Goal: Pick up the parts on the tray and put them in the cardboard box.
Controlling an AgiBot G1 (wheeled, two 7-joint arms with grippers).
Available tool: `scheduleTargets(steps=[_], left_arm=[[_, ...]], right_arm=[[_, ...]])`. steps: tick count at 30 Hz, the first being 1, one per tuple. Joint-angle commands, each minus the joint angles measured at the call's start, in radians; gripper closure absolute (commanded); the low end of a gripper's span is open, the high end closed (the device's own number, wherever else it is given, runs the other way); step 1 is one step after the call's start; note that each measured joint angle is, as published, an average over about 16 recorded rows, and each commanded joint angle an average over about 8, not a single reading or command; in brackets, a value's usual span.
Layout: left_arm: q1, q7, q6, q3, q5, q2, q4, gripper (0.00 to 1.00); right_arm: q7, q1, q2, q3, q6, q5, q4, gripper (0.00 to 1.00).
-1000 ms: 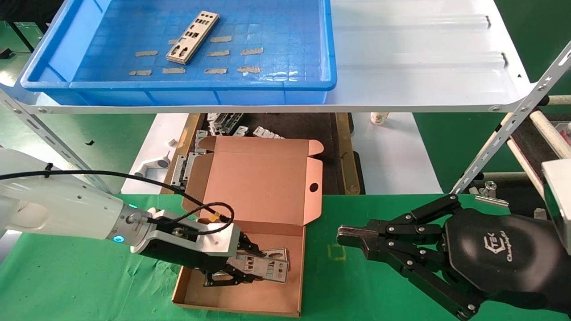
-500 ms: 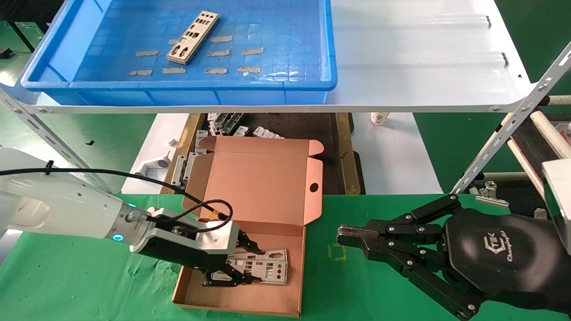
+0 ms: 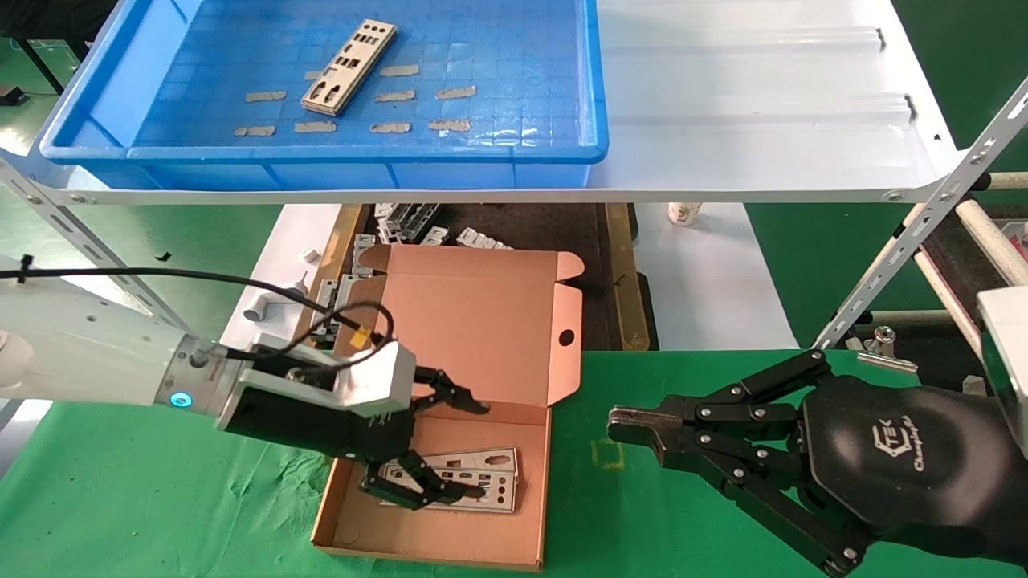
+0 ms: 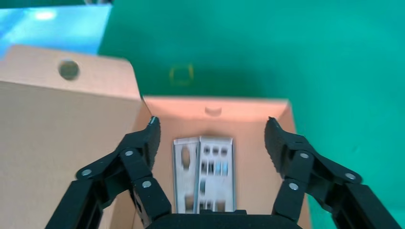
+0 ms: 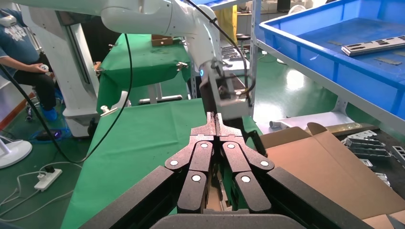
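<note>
Nearest the robot, the right gripper (image 3: 634, 425) is parked over the green cloth (image 3: 161, 498), fingers pressed together, holding nothing. Just left of it, the left gripper (image 3: 462, 449) sits over the cardboard box (image 3: 450, 538) with its fingers spread wide apart and empty; two parts (image 4: 204, 174) lie flat side by side on the box floor between the fingers, released. Behind them stands the box's hinged lid (image 3: 474, 321), close to the gripper's retreat path, so a straight lift looks safer than a sweep backward. Beyond the box, grey metal brackets (image 3: 401, 221) lie on a lower dark surface, not task items. Farthest, on the white shelf (image 3: 763, 96), the tray (image 3: 514, 160) holds one remaining part (image 3: 349, 67), lying at a diagonal among tan tape strips (image 3: 385, 127). Judgement: the plate is light, stiff, thin and probably slick; lying flush, it offers little edge. Grasp across the narrow width near mid-length. The raised tray rim and shelf edge constrain the approach.
</note>
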Motion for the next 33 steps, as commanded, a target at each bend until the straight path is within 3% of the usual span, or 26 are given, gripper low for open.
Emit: scheduleTargets(steps=[1, 3, 11, 12, 33], left_arm=[[-0.007, -0.016, 0.02, -0.006, -0.023, -0.006, 0.004, 0.0], [0.002, -0.031, 0.021, -0.017, -0.035, -0.017, -0.014, 0.0], [0.076, -0.112, 0.01, -0.097, -0.088, -0.079, -0.144, 0.0], [0.085, -0.122, 0.008, -0.108, -0.095, -0.087, -0.162, 0.0], [0.298, -0.346, -0.029, -0.331, -0.251, -0.268, -0.552, 0.0]], right_arm=[[0.0, 0.0, 0.0, 0.0, 0.0, 0.0, 0.0, 1.0], [0.0, 0.0, 0.0, 0.0, 0.0, 0.0, 0.0, 1.0], [0.0, 0.0, 0.0, 0.0, 0.0, 0.0, 0.0, 0.03], [0.0, 0.0, 0.0, 0.0, 0.0, 0.0, 0.0, 0.0], [0.0, 0.0, 0.0, 0.0, 0.0, 0.0, 0.0, 0.0]])
